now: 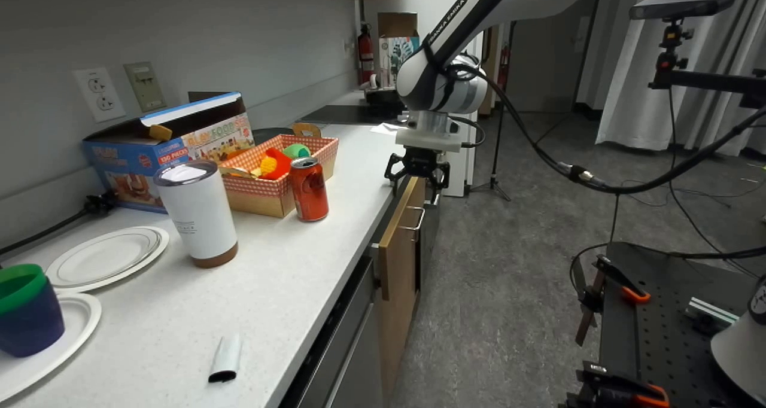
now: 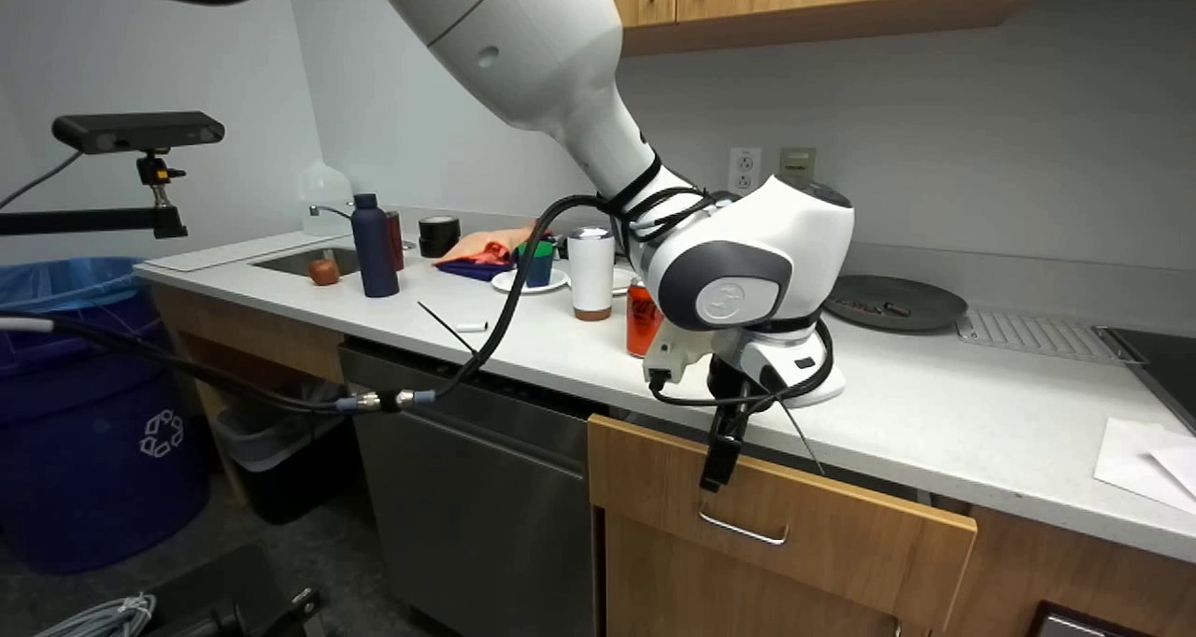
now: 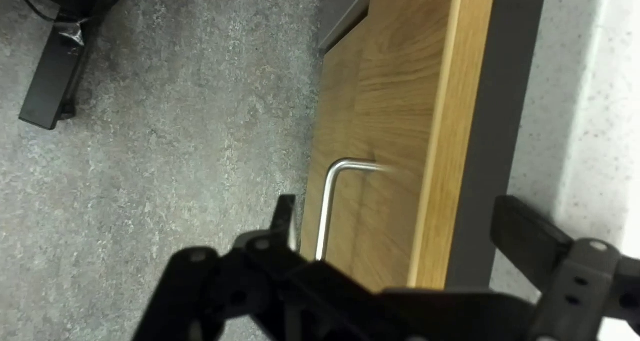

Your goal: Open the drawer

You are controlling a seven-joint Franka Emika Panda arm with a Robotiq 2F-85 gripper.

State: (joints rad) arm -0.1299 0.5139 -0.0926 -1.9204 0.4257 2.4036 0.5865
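Note:
The drawer [image 1: 395,255] has a light tan wood front with a slim metal bar handle [image 2: 745,530]. Its front stands a little out from the counter in both exterior views [image 2: 841,534]. In the wrist view a dark strip lies between the drawer front [image 3: 400,91] and the counter edge. My gripper [image 1: 418,188] points down over the drawer's top edge; it also shows in an exterior view [image 2: 719,474]. In the wrist view the gripper [image 3: 397,213] is open, one finger on the handle side, the other toward the counter. Nothing is held. Part of the handle is hidden behind the gripper.
The white counter [image 1: 299,264] runs beside the drawer, with a red can [image 1: 309,189], a white tumbler [image 1: 200,216] and a checked basket [image 1: 263,195]. A dishwasher [image 2: 467,516] adjoins the drawer. A black cart [image 1: 658,312] stands across the floor.

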